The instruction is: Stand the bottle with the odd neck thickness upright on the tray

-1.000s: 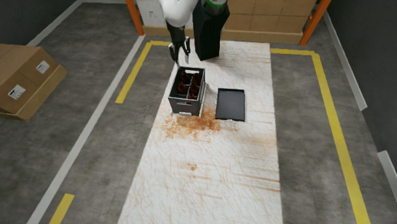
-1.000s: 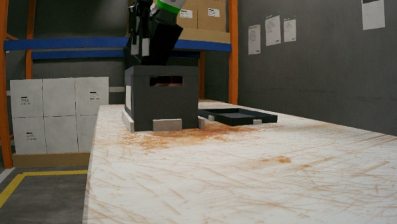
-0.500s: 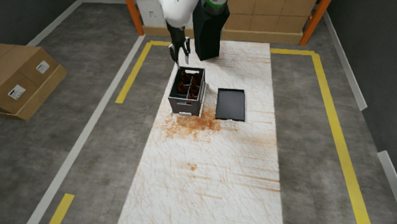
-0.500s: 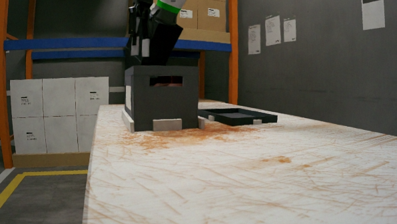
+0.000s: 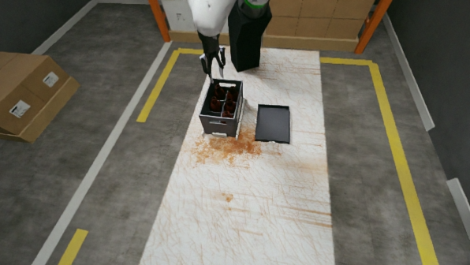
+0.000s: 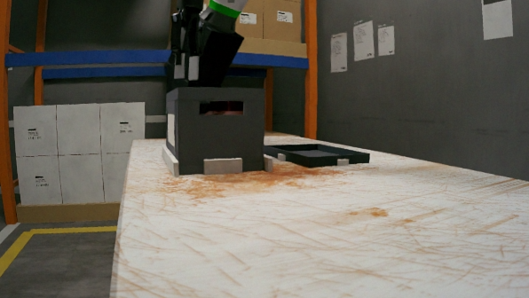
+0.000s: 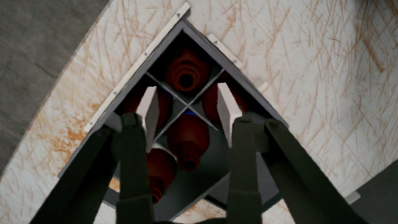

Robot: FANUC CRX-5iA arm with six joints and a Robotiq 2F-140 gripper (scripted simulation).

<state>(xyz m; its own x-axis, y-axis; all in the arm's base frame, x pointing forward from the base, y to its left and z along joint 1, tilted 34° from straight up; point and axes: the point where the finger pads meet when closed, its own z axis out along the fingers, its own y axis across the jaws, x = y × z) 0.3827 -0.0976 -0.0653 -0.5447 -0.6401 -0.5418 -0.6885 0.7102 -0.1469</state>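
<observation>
Claw (image 5: 217, 75) (image 6: 186, 68) (image 7: 187, 98): fingers parted, nothing grasped, held above crate (image 5: 219, 128) (image 6: 219, 137) (image 7: 235, 74). Bottles (image 5: 214, 104) (image 7: 186, 79): five, all housed in crate; odd neck not distinguishable. Tray (image 5: 273, 123) (image 6: 315, 154): set beside crate. Carton labels (image 5: 20, 109) (image 6: 248, 18), wall sheets (image 6: 364, 41): printed, too small to be read

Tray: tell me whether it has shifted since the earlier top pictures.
No. In the top view, the tray shows no visible shift relative to the orange stain on the table.
</observation>
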